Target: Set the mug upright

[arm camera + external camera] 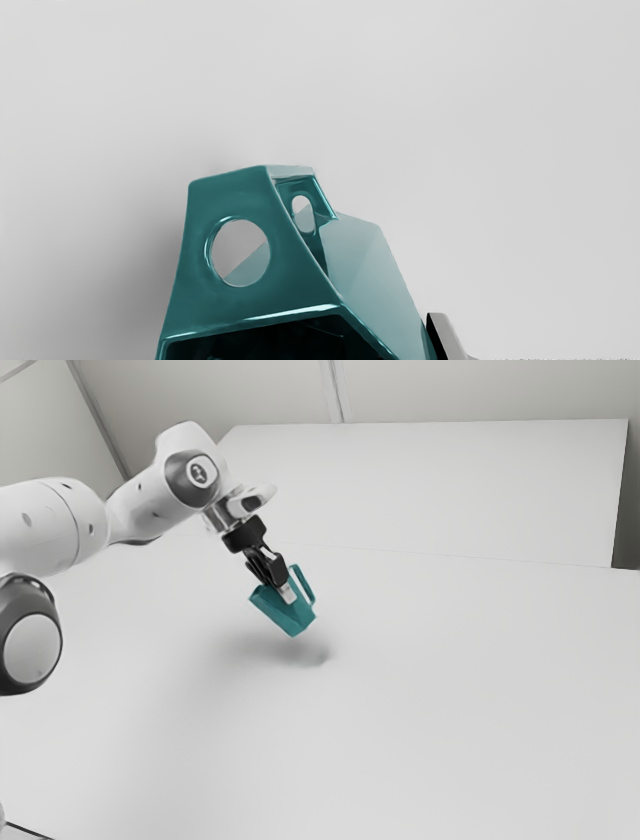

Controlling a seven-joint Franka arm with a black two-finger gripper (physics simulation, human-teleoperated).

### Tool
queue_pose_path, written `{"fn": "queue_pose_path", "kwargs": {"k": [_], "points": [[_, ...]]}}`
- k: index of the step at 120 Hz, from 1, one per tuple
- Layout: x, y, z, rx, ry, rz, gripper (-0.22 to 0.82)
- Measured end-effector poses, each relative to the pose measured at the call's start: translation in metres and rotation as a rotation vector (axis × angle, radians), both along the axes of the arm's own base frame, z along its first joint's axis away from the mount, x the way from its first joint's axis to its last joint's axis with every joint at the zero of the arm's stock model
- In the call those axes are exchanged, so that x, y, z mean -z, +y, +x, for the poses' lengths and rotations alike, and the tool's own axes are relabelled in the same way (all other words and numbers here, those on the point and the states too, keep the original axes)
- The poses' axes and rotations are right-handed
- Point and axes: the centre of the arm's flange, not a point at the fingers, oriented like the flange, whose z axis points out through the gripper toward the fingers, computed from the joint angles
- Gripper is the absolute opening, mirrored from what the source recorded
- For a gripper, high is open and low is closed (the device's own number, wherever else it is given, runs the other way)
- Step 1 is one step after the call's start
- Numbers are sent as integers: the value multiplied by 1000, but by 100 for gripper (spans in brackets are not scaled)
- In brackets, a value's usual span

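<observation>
The gripper (286, 590) is shut on the teal mug (290, 614), which hangs tilted a little above the table. Its handle (303, 585) is toward the exterior view's right, on the raised side. Seen from the hand, the mug (372, 265) has flat, angled sides, a handle (240, 197) with a round hole, and a dark hollow beside the gripper (312, 345). One fingertip (447, 337) lies against the mug's outer wall; the opposite one is hidden by the mug.
A plain white table (430, 710) spreads around and below the mug, with a soft shadow under it. Behind stands a white panel (430, 490). The arm reaches in from the exterior view's left.
</observation>
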Motion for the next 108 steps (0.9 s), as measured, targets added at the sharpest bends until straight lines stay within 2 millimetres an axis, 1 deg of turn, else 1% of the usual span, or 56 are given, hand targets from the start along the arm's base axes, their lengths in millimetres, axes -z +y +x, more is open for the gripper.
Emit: {"fn": "queue_pose_path", "kwargs": {"k": [15,25,37,54,71,92,108], "points": [[-16,-9,-5,12,-29,100,-17],[-19,-14,-6,10,-36,163,-17],[-14,-19,-4,-7,-43,229,-17],[2,-19,4,-41,-45,298,-17],[13,-30,10,-49,-49,353,-17],[16,-39,14,-55,-73,417,-17],[20,-38,17,-60,-87,464,-17]]}}
